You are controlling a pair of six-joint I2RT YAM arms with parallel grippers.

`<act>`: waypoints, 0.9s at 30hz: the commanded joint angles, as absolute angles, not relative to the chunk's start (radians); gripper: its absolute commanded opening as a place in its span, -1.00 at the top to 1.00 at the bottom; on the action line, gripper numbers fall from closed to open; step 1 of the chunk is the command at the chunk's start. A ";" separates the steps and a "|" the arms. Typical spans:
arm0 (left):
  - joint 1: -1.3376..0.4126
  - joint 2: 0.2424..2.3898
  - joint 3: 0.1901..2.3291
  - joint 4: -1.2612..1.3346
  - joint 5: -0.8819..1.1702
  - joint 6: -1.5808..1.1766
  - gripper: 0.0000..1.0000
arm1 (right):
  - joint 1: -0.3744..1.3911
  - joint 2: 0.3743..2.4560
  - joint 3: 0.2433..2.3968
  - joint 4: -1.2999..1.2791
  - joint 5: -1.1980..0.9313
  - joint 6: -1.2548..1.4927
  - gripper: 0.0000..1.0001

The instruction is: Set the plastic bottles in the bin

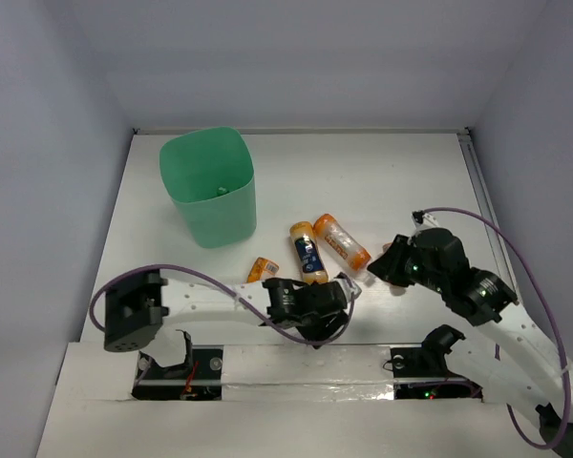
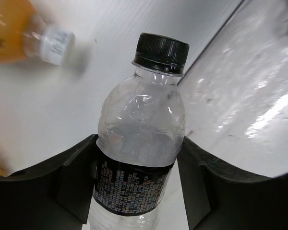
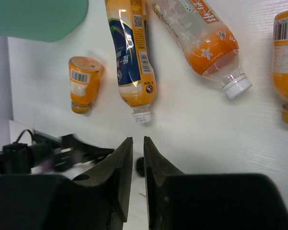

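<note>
A clear plastic bottle [image 2: 140, 129] with a black cap [image 2: 161, 51] and a dark label stands between the fingers of my left gripper [image 2: 137, 165], which press its two sides. From above, this gripper [image 1: 342, 294] sits near the table's front edge. Three orange bottles lie on the table: a small one [image 1: 261, 270], a blue-labelled one [image 1: 307, 253] and a white-capped one [image 1: 341, 240]. My right gripper [image 3: 136, 140] hovers to the right of them with its jaws almost together and nothing between them. A fourth orange bottle [image 3: 285, 57] lies at its right. The mint-green bin [image 1: 208, 186] stands at the back left.
A raised white ledge [image 2: 249, 96] runs along the near table edge beside the clear bottle. The left arm's dark links [image 3: 53, 153] show low in the right wrist view. A purple cable [image 1: 516, 239] loops over the right arm. White walls enclose the table.
</note>
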State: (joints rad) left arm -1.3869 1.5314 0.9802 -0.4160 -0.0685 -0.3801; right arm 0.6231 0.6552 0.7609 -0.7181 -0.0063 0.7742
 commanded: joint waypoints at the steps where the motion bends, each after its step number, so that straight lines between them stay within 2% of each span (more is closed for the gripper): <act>1: -1.388 1.352 1.120 -0.511 -0.112 -0.422 0.11 | 0.629 0.739 0.828 -0.664 -0.092 0.670 0.60; 7: -1.191 1.157 1.291 -0.623 -0.239 -0.445 0.21 | 0.629 0.883 0.879 -0.579 -0.129 0.595 0.58; 11: -0.970 1.083 1.435 -0.592 -0.256 -0.393 0.22 | 0.643 1.012 0.942 -0.534 -0.149 0.540 0.41; 14: -0.824 1.118 1.567 -0.595 -0.301 -0.336 0.22 | 0.684 1.135 0.979 -0.517 -0.130 0.506 -0.02; 15: -0.784 1.130 1.597 -0.589 -0.302 -0.324 0.22 | 0.693 1.197 1.000 -0.512 -0.127 0.502 -0.23; 19: -0.525 1.189 1.707 -0.551 -0.174 -0.314 0.22 | 0.730 1.329 1.064 -0.502 -0.112 0.476 -0.57; 22: -0.431 1.219 1.697 -0.497 -0.127 -0.319 0.20 | 0.753 1.394 1.107 -0.512 -0.088 0.453 -0.65; 27: -0.312 1.215 1.525 -0.306 -0.132 -0.311 0.19 | 0.753 1.497 1.129 -0.525 -0.040 0.417 -0.66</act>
